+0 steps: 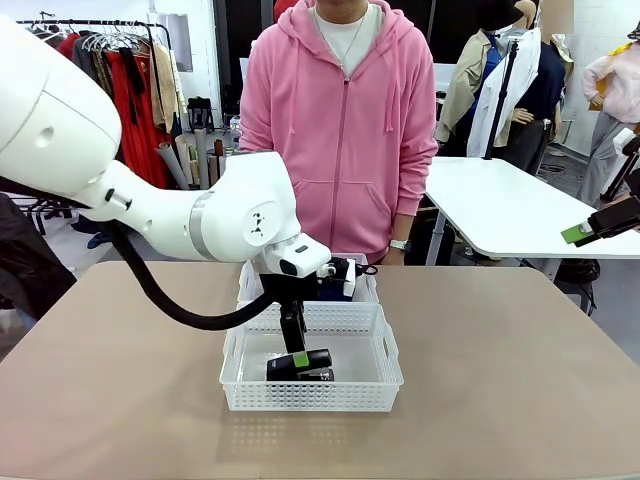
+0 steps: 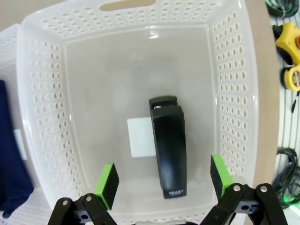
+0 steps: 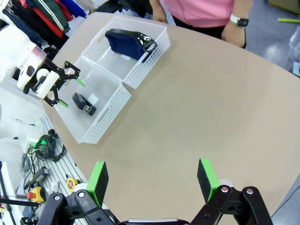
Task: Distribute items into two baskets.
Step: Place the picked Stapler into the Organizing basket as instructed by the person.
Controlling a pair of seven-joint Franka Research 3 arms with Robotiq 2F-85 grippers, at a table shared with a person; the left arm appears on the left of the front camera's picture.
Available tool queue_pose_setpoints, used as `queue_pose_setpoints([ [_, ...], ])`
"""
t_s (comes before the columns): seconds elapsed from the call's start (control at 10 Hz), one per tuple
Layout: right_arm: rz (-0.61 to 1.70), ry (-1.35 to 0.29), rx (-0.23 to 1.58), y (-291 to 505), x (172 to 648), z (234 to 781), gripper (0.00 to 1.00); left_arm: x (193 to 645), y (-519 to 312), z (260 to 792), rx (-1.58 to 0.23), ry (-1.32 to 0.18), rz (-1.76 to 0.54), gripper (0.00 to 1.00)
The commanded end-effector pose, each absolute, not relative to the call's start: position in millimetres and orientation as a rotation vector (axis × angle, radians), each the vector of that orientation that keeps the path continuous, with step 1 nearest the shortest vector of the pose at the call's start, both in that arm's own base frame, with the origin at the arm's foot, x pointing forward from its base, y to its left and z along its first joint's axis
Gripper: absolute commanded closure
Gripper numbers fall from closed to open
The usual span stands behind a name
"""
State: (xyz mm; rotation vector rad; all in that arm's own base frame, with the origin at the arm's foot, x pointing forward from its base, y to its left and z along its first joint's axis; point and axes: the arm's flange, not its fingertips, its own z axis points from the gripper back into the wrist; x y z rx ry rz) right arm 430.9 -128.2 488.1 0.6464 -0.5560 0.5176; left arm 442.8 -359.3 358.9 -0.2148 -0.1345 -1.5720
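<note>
We saw the stapler [image 2: 168,147] lying in the near basket [image 2: 140,18], pouch [image 3: 127,43] in the far basket [image 3: 157,44], left gripper [image 2: 162,180] and right gripper [image 3: 152,180] both spread open.

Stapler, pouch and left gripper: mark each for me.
stapler [image 2: 169,150], left wrist view, middle of its black top.
pouch [image 3: 125,43], right wrist view, navy side panel.
left gripper [image 2: 164,180], left wrist view, midway between its green pads.

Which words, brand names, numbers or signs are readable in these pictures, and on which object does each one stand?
Small pale print, too blurred to read: near the end of the black stapler, which lies in the near white basket.
White label on the basket floor beside the stapler: blank.
Navy pouch in the far basket: no readable text.
</note>
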Motion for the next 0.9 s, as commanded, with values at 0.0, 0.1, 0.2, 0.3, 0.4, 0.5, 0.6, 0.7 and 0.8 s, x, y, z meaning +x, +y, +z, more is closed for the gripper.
queue_pose_setpoints([
  [0.0,0.516,-0.555,0.643,-129,431,490,0.0,442,-360,377,-0.158,-0.068,-1.58,0.0],
  [0.1,0.516,-0.555,0.643,-129,431,490,0.0,438,-361,382,-0.145,-0.054,-1.598,0.0],
  [0.2,0.516,-0.555,0.643,-129,431,490,0.0,434,-362,388,-0.126,-0.066,-1.609,0.0],
  [0.3,0.516,-0.555,0.643,-129,431,490,0.0,430,-363,394,-0.107,-0.081,-1.618,0.0],
  [0.4,0.516,-0.555,0.643,-129,431,490,0.0,428,-362,399,-0.101,-0.092,-1.623,0.0],
  [0.5,0.516,-0.555,0.643,-129,431,490,0.0,433,-364,387,-0.145,-0.08,-1.622,0.0],
  [0.6,0.516,-0.555,0.643,-129,431,490,0.0,433,-364,387,-0.145,-0.08,-1.622,0.0],
  [0.7,0.516,-0.555,0.643,-129,431,490,0.0,433,-364,387,-0.145,-0.08,-1.622,0.0],
  [0.8,0.516,-0.555,0.643,-129,431,490,0.0,433,-364,387,-0.145,-0.08,-1.622,0.0],
])
